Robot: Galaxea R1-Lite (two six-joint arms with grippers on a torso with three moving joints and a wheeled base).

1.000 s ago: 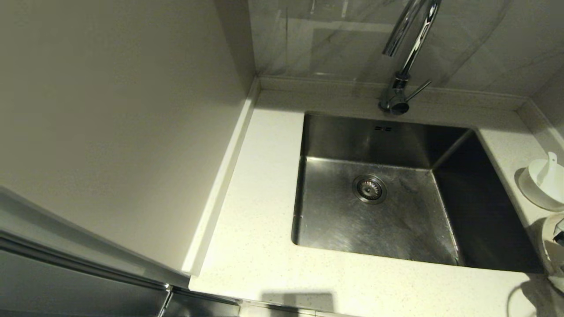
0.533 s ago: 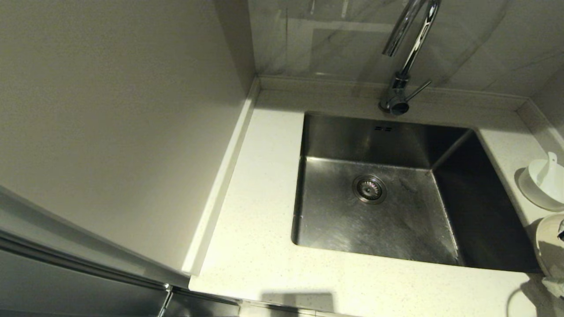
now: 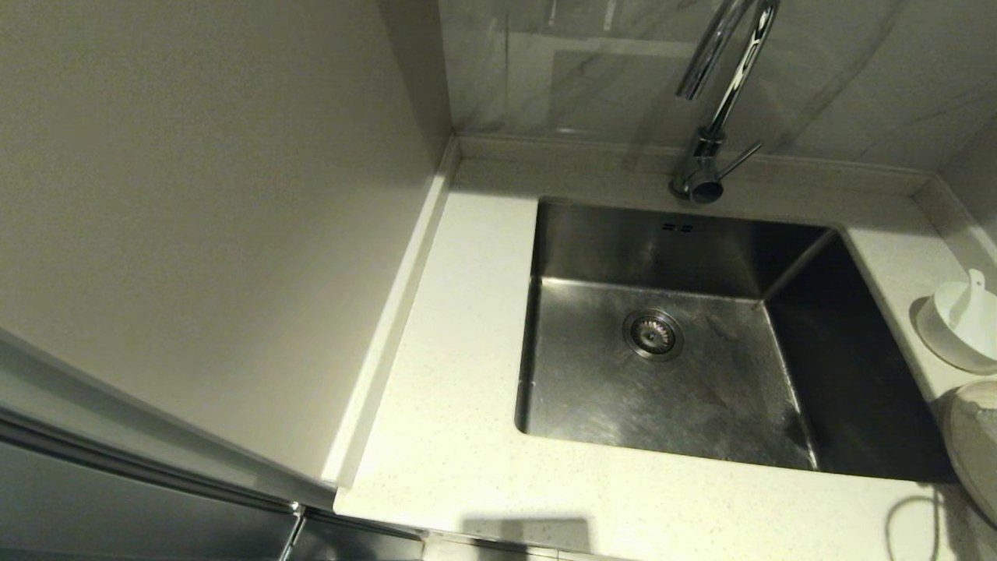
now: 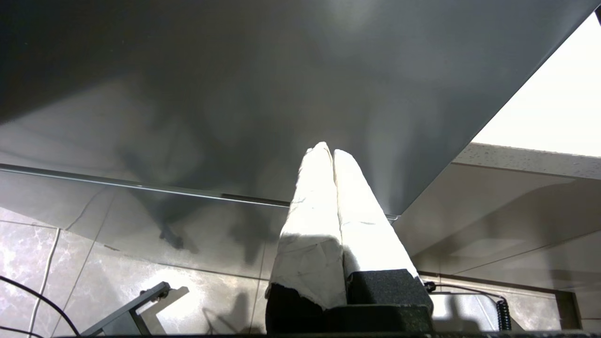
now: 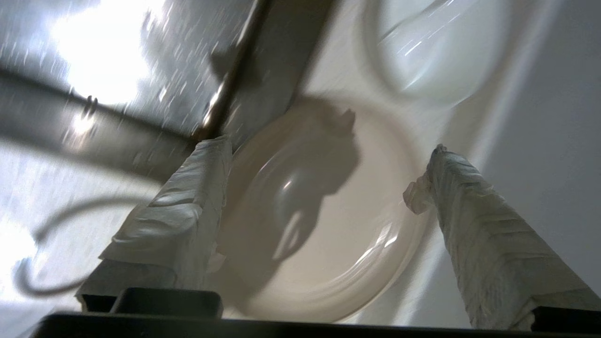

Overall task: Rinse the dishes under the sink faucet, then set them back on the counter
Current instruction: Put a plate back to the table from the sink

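Head view: sink [image 3: 662,374] dry-looking, set in table [image 3: 452,436]; faucet [image 3: 713,117] behind sink. Bowl [image 3: 962,327] with spoon [image 3: 968,300] on table right of sink, plate [image 3: 974,452] just nearer.

Right wrist view only: right claw [image 5: 328,178] released, fingers [image 5: 188,202] straddling plate [image 5: 319,225].

Left wrist view only: left claw [image 4: 328,155] clenched, empty, below table edge, away from sink.
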